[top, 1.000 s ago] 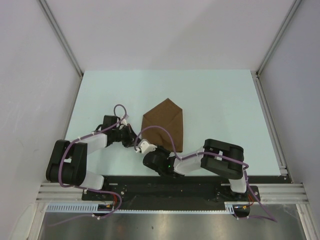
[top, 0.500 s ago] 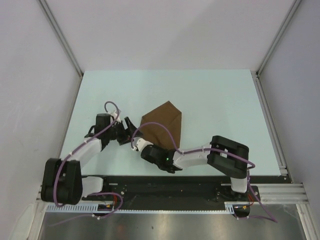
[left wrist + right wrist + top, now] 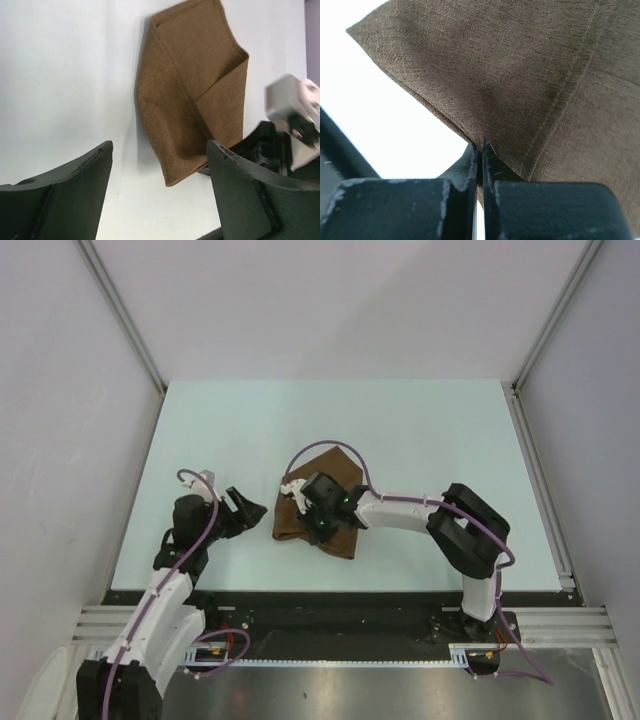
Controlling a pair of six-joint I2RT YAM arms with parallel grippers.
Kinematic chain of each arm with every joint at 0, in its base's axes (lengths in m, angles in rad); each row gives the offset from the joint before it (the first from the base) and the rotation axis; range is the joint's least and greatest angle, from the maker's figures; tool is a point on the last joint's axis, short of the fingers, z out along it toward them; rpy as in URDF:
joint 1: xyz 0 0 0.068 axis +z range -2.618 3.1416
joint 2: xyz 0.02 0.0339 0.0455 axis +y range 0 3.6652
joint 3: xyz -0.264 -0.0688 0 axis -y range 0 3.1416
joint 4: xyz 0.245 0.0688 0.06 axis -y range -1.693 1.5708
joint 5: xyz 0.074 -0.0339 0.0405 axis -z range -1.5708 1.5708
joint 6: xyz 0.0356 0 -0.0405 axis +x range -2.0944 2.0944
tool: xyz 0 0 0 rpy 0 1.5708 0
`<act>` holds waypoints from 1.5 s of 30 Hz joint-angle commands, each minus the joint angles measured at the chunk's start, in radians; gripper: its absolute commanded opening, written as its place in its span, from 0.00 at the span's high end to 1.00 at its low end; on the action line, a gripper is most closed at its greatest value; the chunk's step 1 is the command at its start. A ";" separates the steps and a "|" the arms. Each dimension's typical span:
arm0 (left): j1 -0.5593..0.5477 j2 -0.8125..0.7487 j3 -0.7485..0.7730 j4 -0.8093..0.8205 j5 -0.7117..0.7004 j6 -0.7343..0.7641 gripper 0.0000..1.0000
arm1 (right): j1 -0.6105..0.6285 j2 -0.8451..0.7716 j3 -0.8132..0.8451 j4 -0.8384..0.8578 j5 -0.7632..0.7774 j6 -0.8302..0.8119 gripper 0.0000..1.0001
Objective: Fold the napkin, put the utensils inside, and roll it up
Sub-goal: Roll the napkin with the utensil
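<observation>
Fingers (image 3: 555, 210) of the right gripper (image 3: 480, 152) are pressed together with only a sliver between them. A ridge of the napkin (image 3: 520, 75) is pinched in that sliver, and the brown cloth tents up from the pinch. Just to the left, the left gripper (image 3: 247, 508) hangs with its fingers (image 3: 65, 195) spread wide and nothing between them. It is near the napkin's left edge but apart from it.

The napkin lies as a folded, pointed packet near the middle of the pale table (image 3: 430, 430). In the overhead view its middle is hidden under the right wrist, and its far point lies flat, aimed away from the arms. No utensils show in any view, so I judge that folding is the step in hand.

To do it well, the right gripper should carry its pinched layer low and straight across, so the lower layers do not drag and the crease lands square. A high lift would likely pull the whole packet off the table. The empty left fingers could press on the near left edge to anchor it. The pinch should let go only once the flap lies flat.
</observation>
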 commanded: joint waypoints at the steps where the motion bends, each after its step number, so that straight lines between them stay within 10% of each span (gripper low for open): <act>1: -0.042 -0.074 -0.023 0.020 -0.044 0.053 0.22 | -0.054 0.075 0.107 -0.114 -0.283 0.037 1.00; 13: -0.311 -0.030 0.008 -0.107 -0.089 -0.027 0.24 | -0.144 0.268 0.243 -0.229 -0.448 0.040 1.00; 45: -0.348 0.312 -0.061 0.432 0.088 -0.197 0.21 | -0.178 0.305 0.245 -0.219 -0.461 0.078 1.00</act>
